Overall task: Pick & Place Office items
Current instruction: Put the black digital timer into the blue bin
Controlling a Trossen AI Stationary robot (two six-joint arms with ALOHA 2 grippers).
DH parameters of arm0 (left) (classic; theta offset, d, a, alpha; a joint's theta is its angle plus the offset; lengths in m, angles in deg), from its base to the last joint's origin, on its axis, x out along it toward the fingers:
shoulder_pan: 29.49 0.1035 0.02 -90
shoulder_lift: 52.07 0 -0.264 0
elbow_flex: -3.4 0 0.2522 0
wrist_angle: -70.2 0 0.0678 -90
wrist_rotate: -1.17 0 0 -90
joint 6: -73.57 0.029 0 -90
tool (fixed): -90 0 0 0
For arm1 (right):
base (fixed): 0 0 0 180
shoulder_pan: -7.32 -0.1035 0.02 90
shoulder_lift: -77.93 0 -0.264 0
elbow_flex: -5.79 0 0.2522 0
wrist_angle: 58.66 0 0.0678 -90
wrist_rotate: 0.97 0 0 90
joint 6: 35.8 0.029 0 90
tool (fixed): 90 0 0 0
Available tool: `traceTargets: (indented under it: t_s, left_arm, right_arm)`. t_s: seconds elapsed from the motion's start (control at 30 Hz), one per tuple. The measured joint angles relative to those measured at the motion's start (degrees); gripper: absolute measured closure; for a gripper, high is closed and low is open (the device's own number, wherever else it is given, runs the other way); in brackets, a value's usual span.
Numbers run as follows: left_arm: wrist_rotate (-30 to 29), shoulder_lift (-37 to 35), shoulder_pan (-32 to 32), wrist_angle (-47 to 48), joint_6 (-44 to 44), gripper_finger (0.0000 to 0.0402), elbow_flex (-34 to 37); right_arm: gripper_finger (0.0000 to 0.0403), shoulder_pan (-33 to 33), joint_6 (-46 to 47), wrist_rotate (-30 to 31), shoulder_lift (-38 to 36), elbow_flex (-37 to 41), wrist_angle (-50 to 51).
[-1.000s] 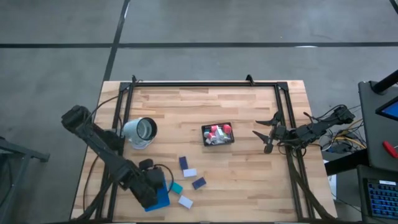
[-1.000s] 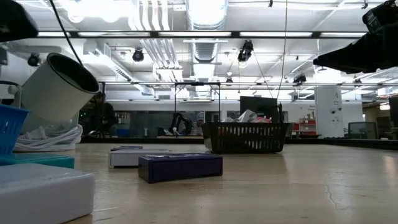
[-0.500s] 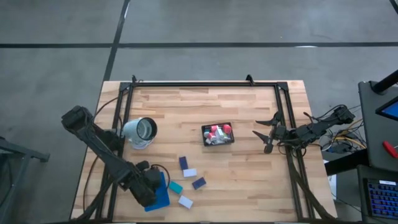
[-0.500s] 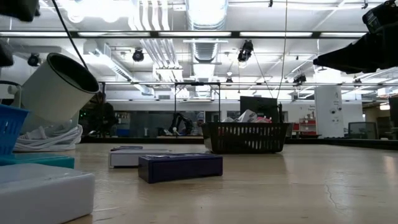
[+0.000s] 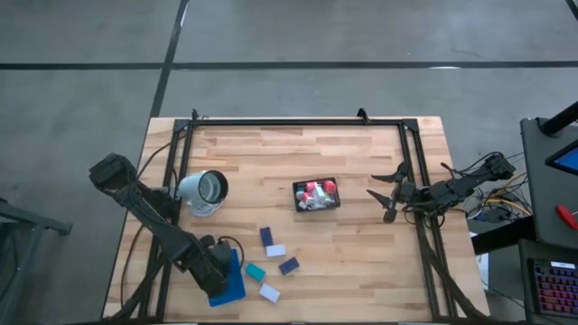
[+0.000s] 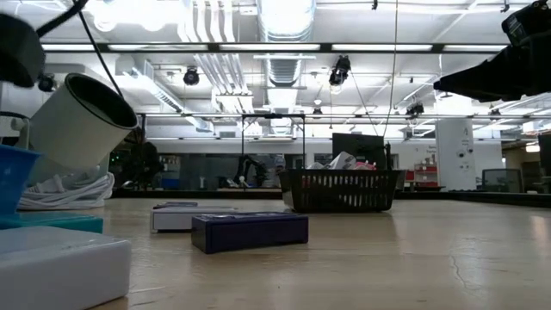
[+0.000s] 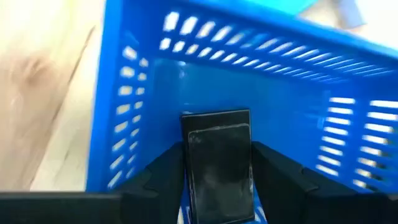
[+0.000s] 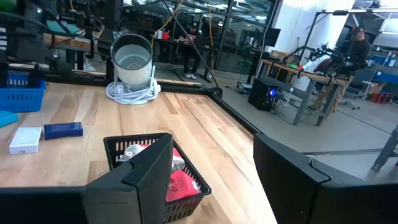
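My left gripper (image 5: 219,278) reaches steeply down into the blue slotted tray (image 5: 235,291) at the near left, shut on a flat black block (image 7: 217,158). Loose office items lie beside the tray: a navy block (image 5: 266,236), a white block (image 5: 275,251), a second navy block (image 5: 289,266), a teal block (image 5: 256,272) and another white block (image 5: 269,292). The black mesh basket (image 5: 316,195) at mid table holds red, pink and white pieces. My right gripper (image 5: 384,199) waits open and level at the right edge, clear of everything. My left gripper pinches the black block by its two long side edges (image 7: 186,168) between its two fingers (image 7: 273,171). It comes from above, slanting steeply down, fingers lying along the block. The block hangs inside the blue tray's walls (image 7: 261,74); whether its lower end touches the floor I cannot tell.
A white cup-shaped lamp (image 5: 204,191) with a coiled cord stands at the left, behind the tray. A black frame rail (image 5: 298,122) runs round the table's far and side edges. Bare wood lies between the mesh basket and the near edge.
My left gripper has sunk with the black block into the blue tray and rolled somewhat about its own axis. The loose blocks and the mesh basket have kept their places.
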Motion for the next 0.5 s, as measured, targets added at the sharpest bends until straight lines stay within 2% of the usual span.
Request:
traceTargets:
  t_s: [0.27,0.5]
  left_arm:
    - [1.15,0.0,0.01,-1.54,-1.69,0.0225,1.27]
    - [1.13,-0.1,0.01,-1.92,-1.1,0.0181,0.88]
  right_arm:
    - [0.0186,0.0,-0.09,0.0,0.0,0.0,0.0]
    - [0.0186,0.01,-0.01,0.0,0.0,0.0,0.0]
